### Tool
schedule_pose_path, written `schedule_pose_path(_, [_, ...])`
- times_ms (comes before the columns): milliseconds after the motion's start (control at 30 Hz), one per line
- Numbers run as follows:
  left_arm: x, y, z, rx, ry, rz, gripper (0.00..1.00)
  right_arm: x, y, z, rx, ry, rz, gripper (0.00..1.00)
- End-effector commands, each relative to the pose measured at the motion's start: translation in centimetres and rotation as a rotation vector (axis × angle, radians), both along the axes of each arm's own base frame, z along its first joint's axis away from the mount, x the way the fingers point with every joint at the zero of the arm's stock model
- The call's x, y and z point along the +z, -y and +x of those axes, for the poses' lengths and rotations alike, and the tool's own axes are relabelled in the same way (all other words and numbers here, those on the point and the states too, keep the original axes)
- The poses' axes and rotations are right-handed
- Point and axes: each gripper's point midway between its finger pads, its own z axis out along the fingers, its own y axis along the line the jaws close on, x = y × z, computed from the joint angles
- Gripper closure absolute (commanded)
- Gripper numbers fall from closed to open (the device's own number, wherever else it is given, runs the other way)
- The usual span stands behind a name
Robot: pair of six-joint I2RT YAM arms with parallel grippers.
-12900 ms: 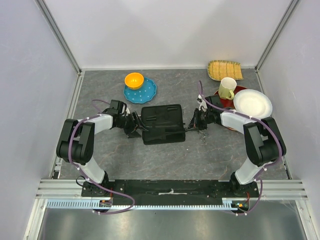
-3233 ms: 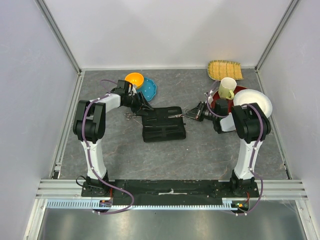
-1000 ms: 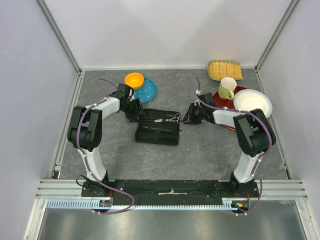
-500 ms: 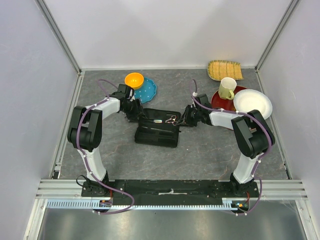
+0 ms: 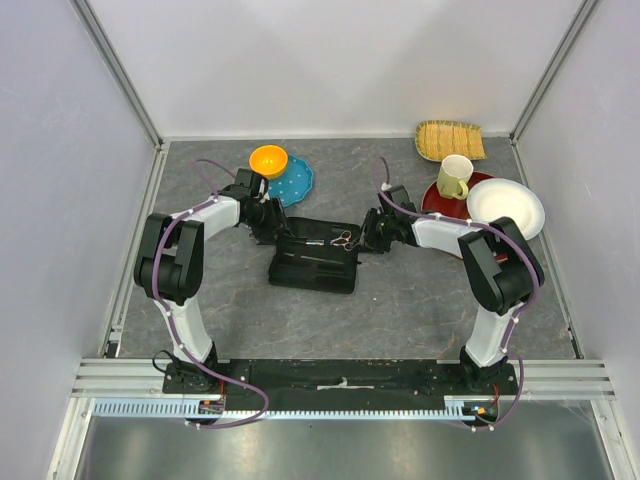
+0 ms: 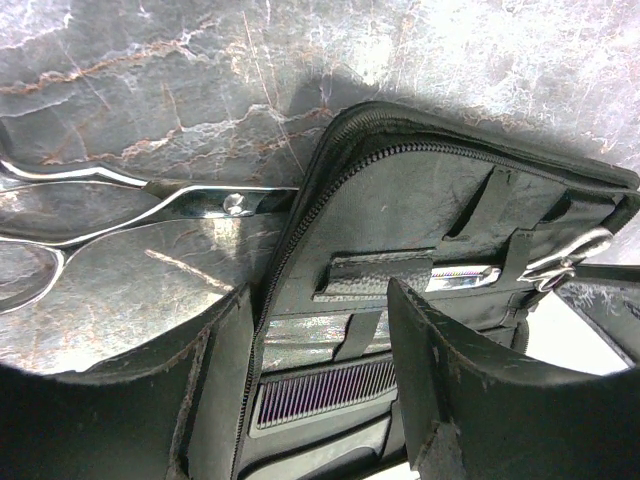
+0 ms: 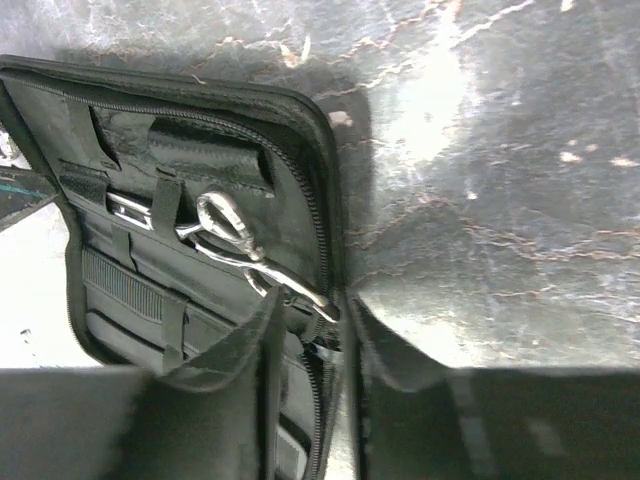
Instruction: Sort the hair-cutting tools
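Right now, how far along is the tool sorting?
Done: one pair of scissors sits strapped in the open zip case, a comb slotted alongside. In hand: right gripper at that pair's handle end, grip unclear; left gripper open astride the case edge. Left: second scissors lying on the table, tips at the case edge; no second comb visible.

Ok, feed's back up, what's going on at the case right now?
Both arms are at the open black case mid-table. The left gripper is open, astride the case's left edge; the loose scissors lie on the table just outside it. The right gripper sits narrow around the right rim; whether it clamps is unclear. Inside, the stowed scissors sit under a strap, a comb beside them.
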Motion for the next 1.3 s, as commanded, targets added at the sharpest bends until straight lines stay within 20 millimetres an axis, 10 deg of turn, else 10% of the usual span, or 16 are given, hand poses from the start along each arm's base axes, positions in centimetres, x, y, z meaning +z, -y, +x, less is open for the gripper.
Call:
schedule_pose_path(0, [0.5,2.8,-1.0,-0.024,-0.013,-0.07,0.38,2.9,-3.9,0.1,0.088,0.053,0.041,0.57])
schedule_pose_path(300, [0.6,2.7,-1.0,-0.023,-0.006,-0.064,0.38,4.4,-1.6,0.4,0.072,0.111,-0.09,0.38])
schedule_pose_path(633, [0.4,2.3,-1.1,-0.019,-0.012,-0.039,0.37,7.5,-1.3,2.0,0.16,0.311,-0.248,0.41])
schedule_pose_path(1067, [0.4,2.2,-1.5,-0.02,-0.018,-0.033,0.36,6.6,2.9,1.7,0.039,0.259,-0.533,0.32])
schedule_pose_path(1267, [0.1,2.2,-1.6,-0.017,-0.03,-0.033,0.36,6.0,0.5,2.0,0.086,0.276,-0.434,0.5])
